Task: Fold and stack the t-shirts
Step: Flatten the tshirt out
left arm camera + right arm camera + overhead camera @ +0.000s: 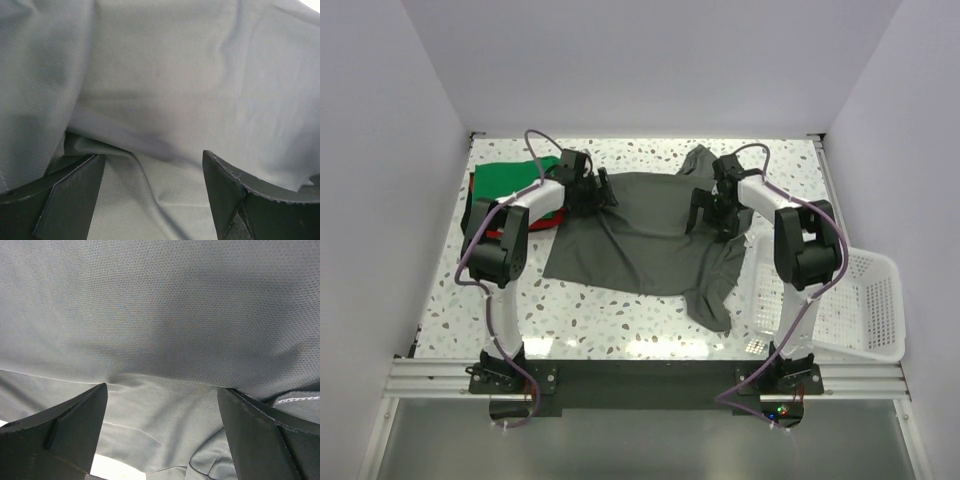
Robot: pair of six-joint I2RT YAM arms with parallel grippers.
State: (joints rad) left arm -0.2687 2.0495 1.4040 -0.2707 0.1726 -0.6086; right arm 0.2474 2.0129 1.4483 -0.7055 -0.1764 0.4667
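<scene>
The large charcoal-grey t-shirt (645,240) lies spread and rumpled across the middle of the table, one sleeve hanging toward the near edge. My left gripper (593,195) is open over the shirt's far left corner. In the left wrist view, wrinkled grey cloth (175,75) fills the frame and runs between the open gripper (152,160). My right gripper (712,215) is open over the shirt's right side. In the right wrist view, cloth (160,300) lies under the spread gripper (162,390). A folded green shirt (513,180) rests on a red one (492,233) at the far left.
A white mesh basket (868,300) stands at the table's right edge, beside the right arm. The speckled tabletop (610,320) shows along the near side. White walls close in the back and sides.
</scene>
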